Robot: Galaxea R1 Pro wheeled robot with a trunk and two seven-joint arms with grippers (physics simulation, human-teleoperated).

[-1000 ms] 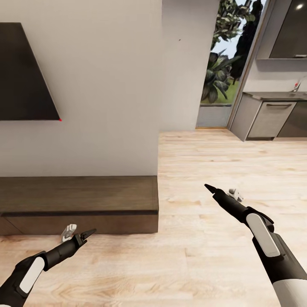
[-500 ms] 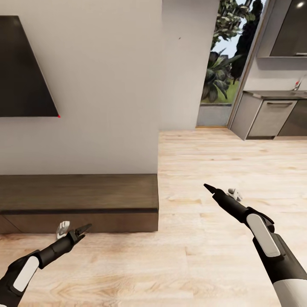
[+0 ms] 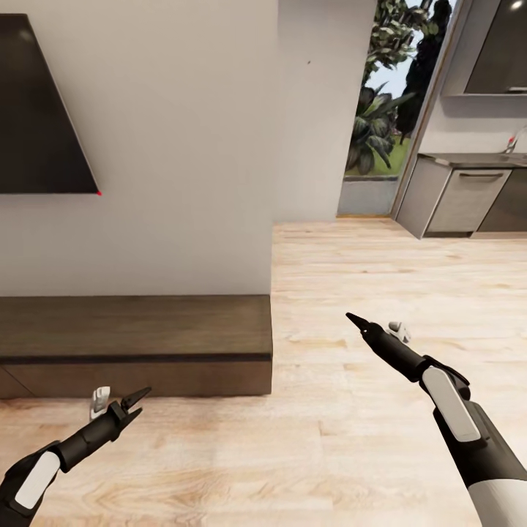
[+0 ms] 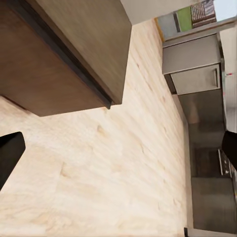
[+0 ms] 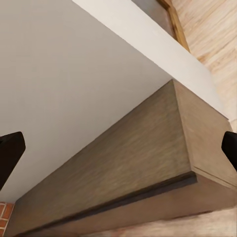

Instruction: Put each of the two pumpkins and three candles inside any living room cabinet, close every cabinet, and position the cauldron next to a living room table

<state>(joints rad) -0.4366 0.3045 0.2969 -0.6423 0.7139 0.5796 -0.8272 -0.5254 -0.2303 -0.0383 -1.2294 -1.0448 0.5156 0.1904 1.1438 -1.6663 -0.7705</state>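
Left gripper (image 3: 130, 407) hovering at 7 o'clock with black fingers spread, nothing between them, right gripper (image 3: 356, 323) released likewise at 4 o'clock over pale wood-plank floor (image 3: 351, 439), long low dark-brown wooden cabinet (image 3: 135, 340) sitting shut at 9 o'clock against white wall (image 3: 168, 146), grey kitchen units (image 3: 468, 197) standing at 2 o'clock.

Cabinet (image 3: 146, 337) cropped at left edge

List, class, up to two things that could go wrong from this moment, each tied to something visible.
1. The left gripper hangs low, close in front of the cabinet; driving forward could knock it against the closed front.
2. Both grippers are open and empty, and the right gripper hangs over bare floor, so time may go on searching.
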